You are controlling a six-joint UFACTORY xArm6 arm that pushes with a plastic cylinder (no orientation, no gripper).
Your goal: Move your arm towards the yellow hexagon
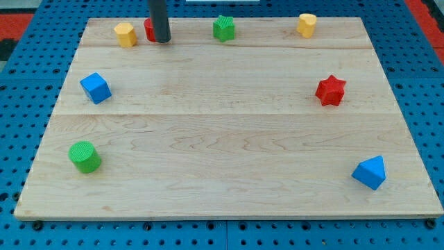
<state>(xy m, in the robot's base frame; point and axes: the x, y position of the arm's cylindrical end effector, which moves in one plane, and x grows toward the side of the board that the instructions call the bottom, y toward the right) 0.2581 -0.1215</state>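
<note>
Because the arm ends in a plain rod, there are no jaws to stand apart or together; only my tip (161, 41) makes contact. The yellow hexagon (125, 34) sits just beside my tip, toward the view's left and very slightly toward the view's top. A red block (148, 29), partly hidden behind the rod, lies between them. The coming move is judged a short leftward slide.

I see a pale wooden board (229, 139) w/ a green star block (224, 28) at top centre, red star block (331, 90) at right, blue cube (96, 88) at left, green cylinder (84, 156) bottom left, blue wedge-like block (369, 172) bottom right.
</note>
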